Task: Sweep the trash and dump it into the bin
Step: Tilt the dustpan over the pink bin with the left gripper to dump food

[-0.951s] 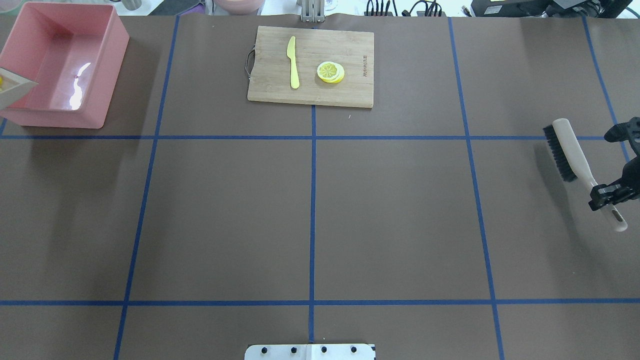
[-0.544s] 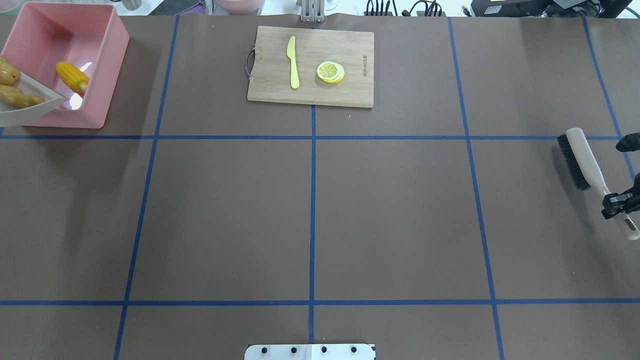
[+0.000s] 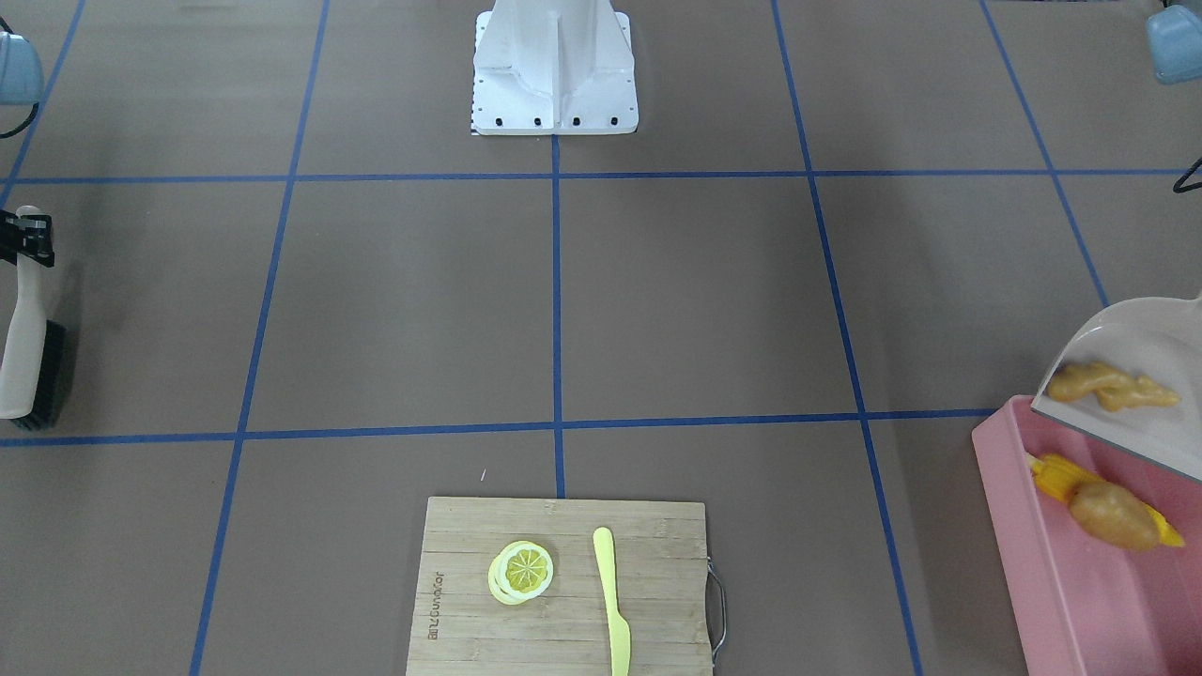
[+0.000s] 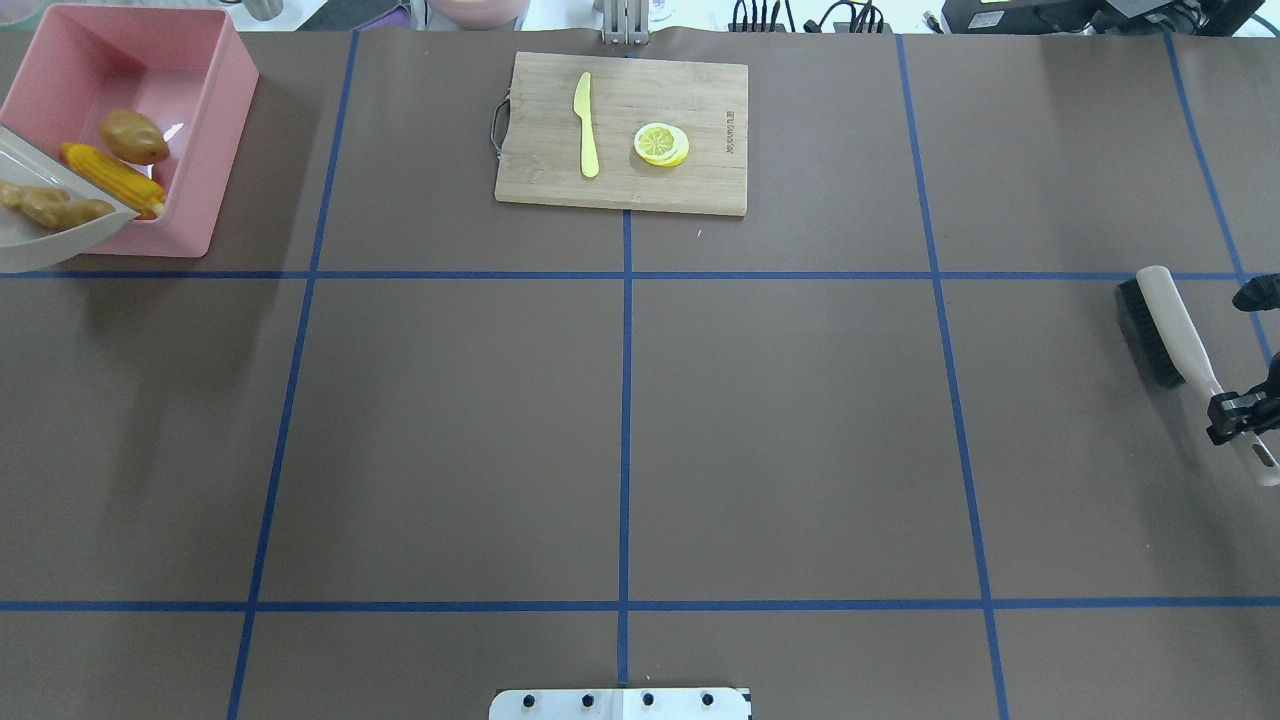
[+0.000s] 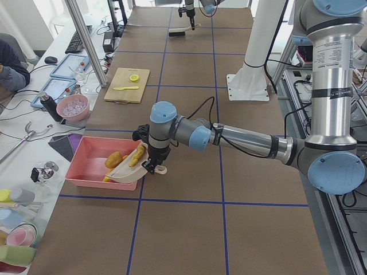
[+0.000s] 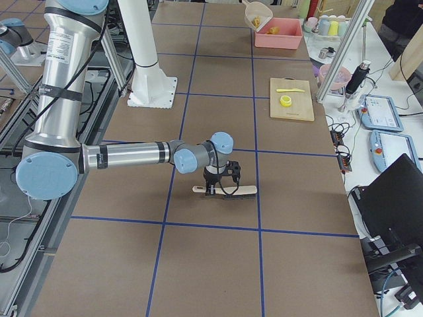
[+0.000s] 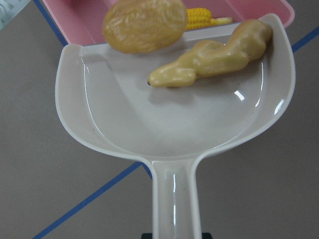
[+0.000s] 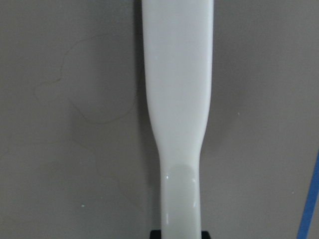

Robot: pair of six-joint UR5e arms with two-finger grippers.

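Note:
The pink bin (image 4: 232, 150) stands at the table's far left corner. The yellow corn cob (image 4: 110, 178) and the brown potato (image 4: 133, 137) lie inside it. The white dustpan (image 4: 40, 245) is tipped over the bin's near rim, with the tan ginger root (image 4: 55, 207) at its lip. The left wrist view shows the ginger (image 7: 214, 57) on the pan (image 7: 174, 124), and the potato (image 7: 144, 25) and corn (image 7: 204, 17) beyond the lip. My left gripper (image 5: 152, 163) is shut on the dustpan's handle. My right gripper (image 4: 1240, 410) is shut on the handle of a black-bristled brush (image 4: 1165, 330) at the right edge.
A wooden cutting board (image 4: 700, 180) at the back middle carries a yellow-green knife (image 4: 586, 125) and lemon slices (image 4: 661, 144). The robot's white base (image 3: 554, 66) stands at the near middle. Blue tape lines cross the brown table.
The dustpan has moved over the bin and tipped. The corn, then the potato, slid off it into the bin. The right gripper has carried the brush right and a little nearer.

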